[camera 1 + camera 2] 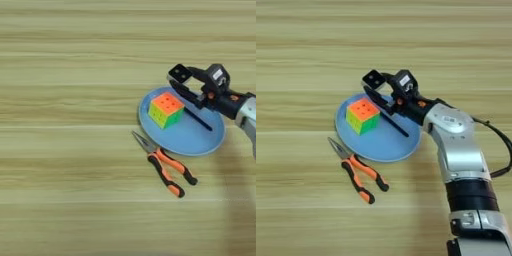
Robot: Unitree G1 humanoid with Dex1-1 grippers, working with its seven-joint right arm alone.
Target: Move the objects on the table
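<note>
Pale plank wood fills both views, and this bench carries everything in a loose group toward the robot's right. Furthest left lie the pliers, flat on the wood, jaws pointing up and left, handles splayed toward the lower right, just clear of the plate's near rim. Next comes the plate, with the cube sitting on its left half, orange face up. A thin black stick lies slantwise across the plate's right half, its upper end right against the cube. At the plate's far rim hangs the claw, its two black fingers set apart with nothing between them; a small white-and-black piece sits at the tip of the upper finger, and whether that is a loose block or part of the claw cannot be told. The silver forearm runs down to the bottom right.

The claw looks poised over the upper edge of the plate, close above the stick's top end and just right of the cube. If the stick is the aim, the fingers should straddle it across its width and come down low, since it lies flat and thin on a smooth plate and could skid. If the cube, the claw needs to open wide and square to two opposite faces. Either way, the descent should avoid nudging the rim, which could slide the plate toward the pliers.
</note>
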